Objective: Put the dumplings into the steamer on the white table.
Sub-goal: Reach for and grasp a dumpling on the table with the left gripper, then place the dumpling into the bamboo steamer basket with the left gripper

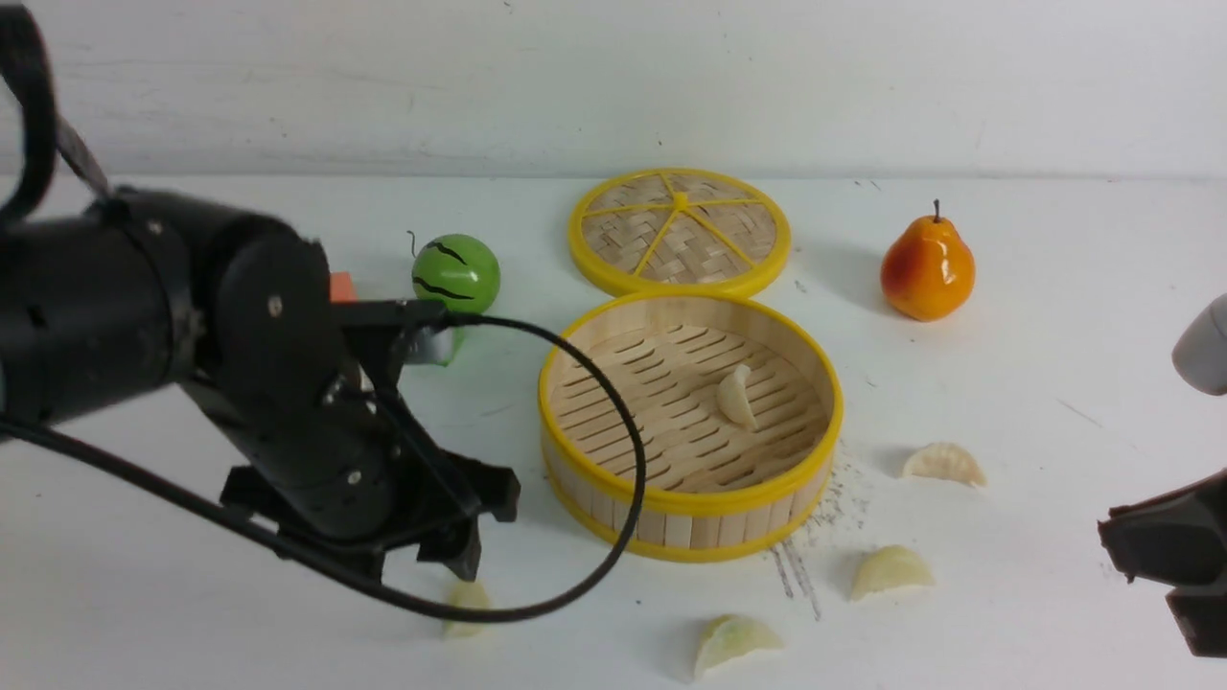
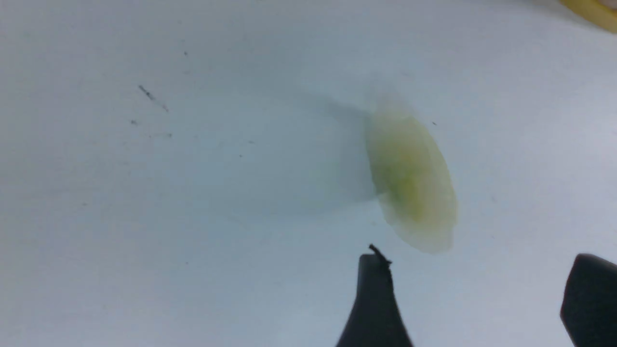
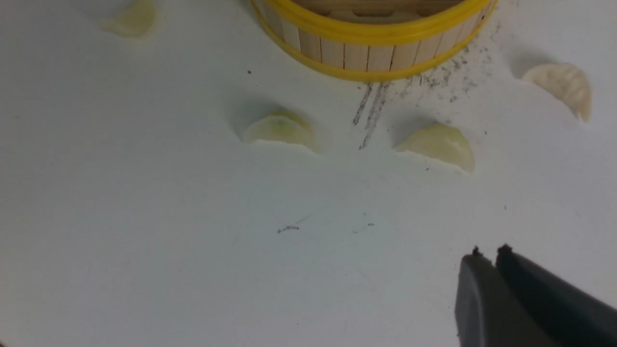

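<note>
One dumpling (image 1: 736, 396) lies on the slatted floor of the bamboo steamer (image 1: 671, 527), a little toward 3 o'clock from its centre. That is the only one inside. By my count one of five is done and four dumplings are left on the white desk (image 1: 1054, 383).

Taking the steamer as the clock's centre in the front view, the four lie outside it: one at 4 o'clock (image 1: 944, 464), one at 5 o'clock (image 1: 891, 570), a greenish one at 6 o'clock (image 1: 733, 640), and one at 8 o'clock (image 1: 467, 604).

My left claw (image 2: 478, 262) hangs low over the 8 o'clock dumpling with its fingers spread wide and nothing between them. In the left wrist view the greenish dumpling sits just beyond the fingertips, not yet touched. I judge this one to be the next pick.

My right claw (image 3: 489, 253) waits at the desk's right edge, fingers pressed nearly together and empty, well apart from the dumplings.

Farther out, the woven lid (image 1: 681, 230) lies flat at 12 o'clock, touching or nearly touching the steamer. An orange pear (image 1: 927, 261) stands at 2 o'clock, a green striped ball (image 1: 456, 272) at 10 o'clock.
</note>
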{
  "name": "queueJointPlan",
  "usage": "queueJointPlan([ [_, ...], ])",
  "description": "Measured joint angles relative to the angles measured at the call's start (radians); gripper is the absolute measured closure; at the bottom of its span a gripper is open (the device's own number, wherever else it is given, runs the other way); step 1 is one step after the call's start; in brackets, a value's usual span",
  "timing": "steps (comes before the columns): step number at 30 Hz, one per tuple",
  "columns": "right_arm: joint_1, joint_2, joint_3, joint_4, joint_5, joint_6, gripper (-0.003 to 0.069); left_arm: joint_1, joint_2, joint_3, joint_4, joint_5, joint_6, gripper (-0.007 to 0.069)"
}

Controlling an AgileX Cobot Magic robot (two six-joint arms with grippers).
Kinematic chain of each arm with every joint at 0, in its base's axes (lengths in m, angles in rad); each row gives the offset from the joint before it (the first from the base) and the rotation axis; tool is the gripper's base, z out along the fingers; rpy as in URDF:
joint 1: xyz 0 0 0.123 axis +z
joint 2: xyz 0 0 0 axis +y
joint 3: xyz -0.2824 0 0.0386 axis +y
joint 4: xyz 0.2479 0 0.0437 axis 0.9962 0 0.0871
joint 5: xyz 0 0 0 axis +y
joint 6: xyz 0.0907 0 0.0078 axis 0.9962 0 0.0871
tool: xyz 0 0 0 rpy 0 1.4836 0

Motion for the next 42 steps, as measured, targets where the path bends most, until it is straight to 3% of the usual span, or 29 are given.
queueJointPlan([
  [10, 0.0, 0.0, 0.0, -0.001, 0.0, 0.0, 0.061, 0.0, 0.195, 0.023, -0.047, -0.201, -0.063, 0.0155],
  [13, 0.0, 0.0, 0.0, -0.001, 0.0, 0.0, 0.0607, 0.0, 0.223, 0.021, -0.053, -0.214, -0.063, 0.0209],
  [16, 0.0, 0.0, 0.0, -0.001, 0.0, 0.0, 0.0604, 0.001, 0.229, 0.013, -0.054, -0.205, -0.063, 0.034],
  [18, 0.0, 0.0, 0.0, 0.0, 0.0, 0.0, 0.0602, 0.001, 0.229, -0.001, -0.055, -0.18, -0.062, 0.0375],
  [21, 0.0, 0.0, 0.0, -0.001, 0.0, 0.0, 0.0599, 0.001, 0.229, -0.039, -0.055, -0.121, -0.051, 0.0377],
  [24, 0.0, 0.0, 0.0, -0.002, 0.0, 0.0, 0.0597, 0.001, 0.214, -0.174, -0.069, -0.004, -0.013, 0.0381],
  [29, 0.0, 0.0, 0.0, -0.003, 0.0, 0.0, 0.0597, 0.001, 0.217, -0.421, -0.105, 0.061, 0.027, 0.0381],
  [34, 0.0, 0.0, 0.0, -0.003, 0.0, 0.0, 0.0596, 0.001, 0.333, -0.651, -0.159, 0.033, 0.039, 0.0381],
  [42, 0.0, 0.0, 0.0, -0.003, 0.0, 0.0, 0.0593, 0.001, 0.576, -0.745, -0.202, -0.096, 0.04, 0.0384],
])
